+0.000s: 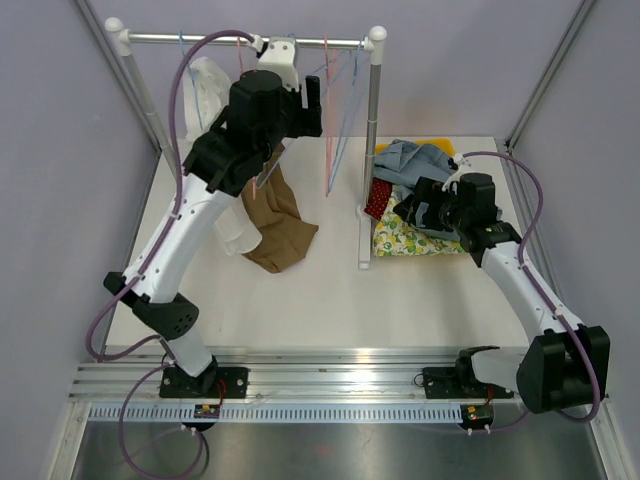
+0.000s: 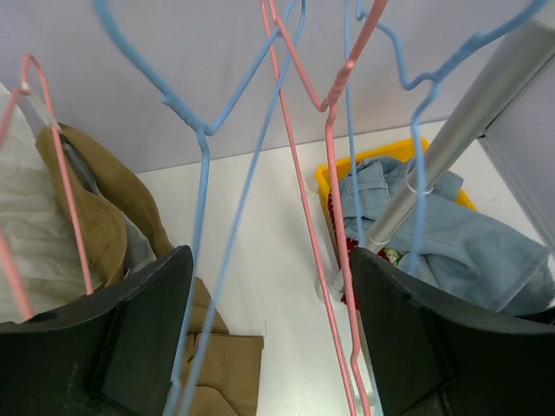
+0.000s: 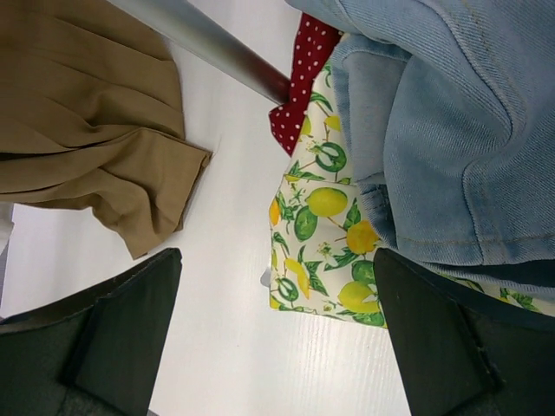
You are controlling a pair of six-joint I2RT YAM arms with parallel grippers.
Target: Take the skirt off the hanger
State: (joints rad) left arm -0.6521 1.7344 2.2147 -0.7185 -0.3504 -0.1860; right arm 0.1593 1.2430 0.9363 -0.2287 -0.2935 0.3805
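White tabletop (image 1: 330, 300) under rack: tan skirt (image 1: 275, 225) seemingly caught on pink hanger (image 2: 61, 173), hem pooled below; left tool (image 2: 270, 286) jaws apart, empty, among wires; right tool (image 3: 277, 277) apart; best pinch waistband, slide sideways off.

White table (image 1: 330, 300): brown skirt (image 1: 280, 235), clothes pile (image 1: 412, 162)

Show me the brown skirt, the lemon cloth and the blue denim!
brown skirt (image 1: 280, 232): top camera, on its lower folds.
lemon cloth (image 3: 316, 251): right wrist camera, on its printed middle.
blue denim (image 3: 451, 130): right wrist camera, on a big fold.
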